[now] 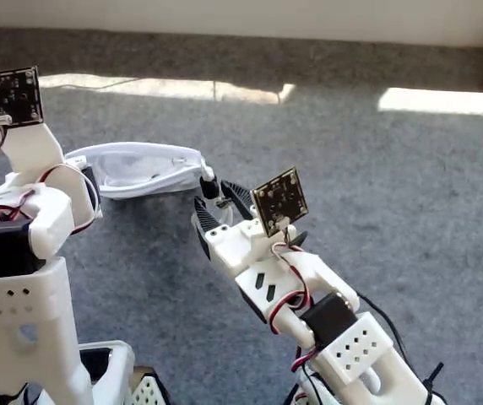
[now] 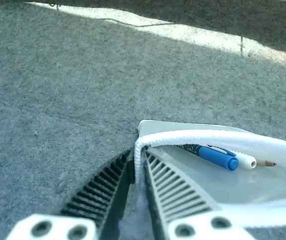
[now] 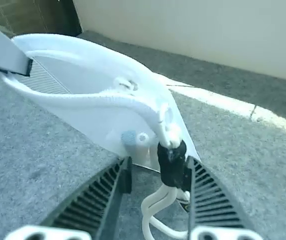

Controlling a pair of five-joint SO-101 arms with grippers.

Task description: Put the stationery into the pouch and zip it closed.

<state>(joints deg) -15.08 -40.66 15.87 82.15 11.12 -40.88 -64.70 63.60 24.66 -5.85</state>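
On the left, the left claw (image 2: 138,156) is clamped on the end of the white pouch (image 1: 140,173), with the zip rim pinched between its two ribbed fingers. The pouch is held upright over the grey carpet (image 1: 393,211) between the two arms, and its mouth gapes open along the top edge. Inside it, a blue pen (image 2: 217,155) rests against the lower wall, and a pencil tip (image 2: 268,163) pokes out just past it. At the pouch's right end sits the black zip pull (image 3: 172,161), with a loop of white cord (image 3: 155,210) hanging below. The right claw (image 3: 158,170) stands around that pull with its fingers parted. The pull touches one finger, and a gap shows on the other side
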